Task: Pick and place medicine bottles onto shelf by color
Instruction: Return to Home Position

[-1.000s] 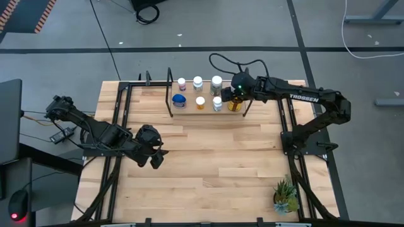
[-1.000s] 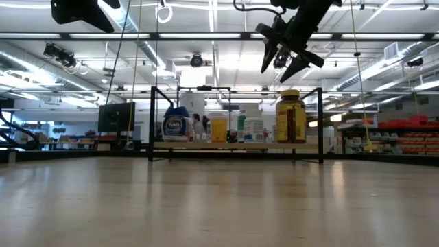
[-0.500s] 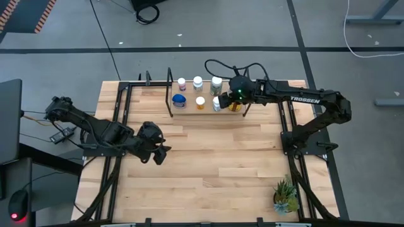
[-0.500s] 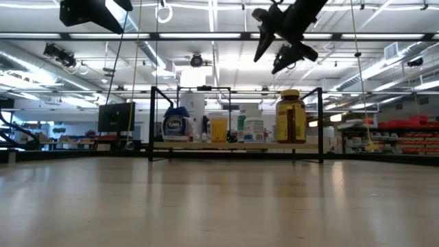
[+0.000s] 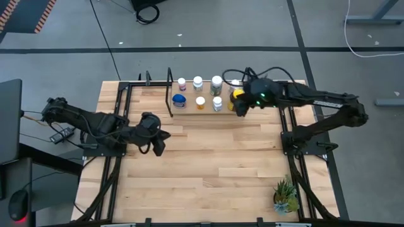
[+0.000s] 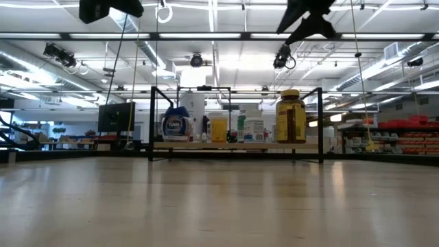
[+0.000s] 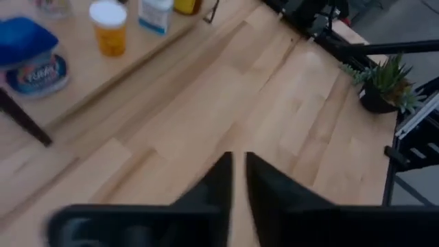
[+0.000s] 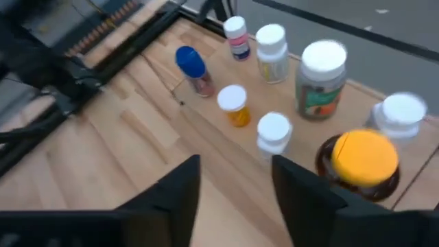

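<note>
The medicine bottles [image 5: 216, 82] all stand on the shelf [image 5: 189, 110] at the bench's [image 5: 221, 170] far edge, so to my eye only parking the arms is left. The right gripper [image 8: 236, 165] hangs just beside the shelf's right end, jaws half open and empty, the amber bottle [image 8: 363, 161] close by. I'd raise it first, then draw back, keeping wide of that yellow lid and the black upright [image 6: 320, 130]; a sideways sweep could topple the row. The left gripper [image 7: 238, 159] hangs over bare wood well apart from the shelf, jaws all but closed on nothing, with an easy path. The bench is pale planks, with a potted plant [image 5: 285, 195] at a corner on the right arm's side. Around it are grey floor and cables [image 5: 148, 12], with strip lights [image 6: 212, 36] overhead.
</note>
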Tool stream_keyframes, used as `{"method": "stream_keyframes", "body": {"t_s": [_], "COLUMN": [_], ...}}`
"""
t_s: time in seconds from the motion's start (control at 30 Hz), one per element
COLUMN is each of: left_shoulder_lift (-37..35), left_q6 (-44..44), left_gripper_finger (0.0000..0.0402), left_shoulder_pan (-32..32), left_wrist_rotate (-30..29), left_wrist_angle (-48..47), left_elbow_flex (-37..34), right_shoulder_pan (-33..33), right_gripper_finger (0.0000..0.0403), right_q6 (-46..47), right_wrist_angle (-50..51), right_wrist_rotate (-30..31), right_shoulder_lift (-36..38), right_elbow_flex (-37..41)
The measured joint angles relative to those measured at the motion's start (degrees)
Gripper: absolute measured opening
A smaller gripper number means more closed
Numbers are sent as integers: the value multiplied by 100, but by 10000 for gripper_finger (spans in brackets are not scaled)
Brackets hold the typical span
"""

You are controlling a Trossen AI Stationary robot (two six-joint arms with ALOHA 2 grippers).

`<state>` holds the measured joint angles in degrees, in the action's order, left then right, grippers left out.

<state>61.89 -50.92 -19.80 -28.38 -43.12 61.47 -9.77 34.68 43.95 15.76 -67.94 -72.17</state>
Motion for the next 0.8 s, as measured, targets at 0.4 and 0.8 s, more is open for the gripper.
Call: {"method": "stream_keyframes", "body": {"t_s": [0.4,0.8], "left_shoulder_lift": [-53,54], "left_q6": [602,962], "left_gripper_finger": [3,1], "left_shoulder_pan": [424,842], "left_wrist_rotate": [164,833], "left_wrist_angle": [549,2109], "left_elbow_flex": [-4,-2], "right_shoulder_pan": [315,353], "right_gripper_finger": [17,7], "right_q6": [1183,1140], "right_wrist_angle": [-2599,-3203], "right_wrist_rotate": [-238,-474], "right_shoulder_lift": [2449,4508], "right_elbow_flex": [3211,4705]}}
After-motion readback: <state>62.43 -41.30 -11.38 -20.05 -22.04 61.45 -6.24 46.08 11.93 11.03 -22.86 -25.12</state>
